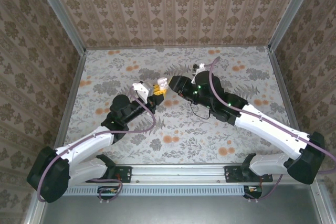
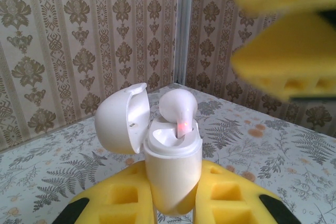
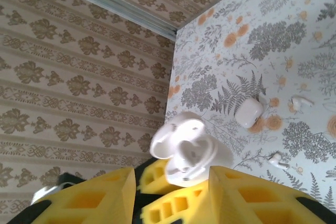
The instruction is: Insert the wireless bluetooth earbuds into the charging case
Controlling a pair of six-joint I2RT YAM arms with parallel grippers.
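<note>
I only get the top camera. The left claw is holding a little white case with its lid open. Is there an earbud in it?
Observer: Yes. The left wrist camera shows one glossy white earbud standing in a slot of the white rounded plastic charging case, its round head poking above the rim.
Operator: Is it lit up?
Observer: A small red light glows on its stem.
Operator: Where are the others?
Observer: The right wrist camera shows two tiny white earbuds lying apart on the flowery table, near a second, closed white rounded case.
</note>
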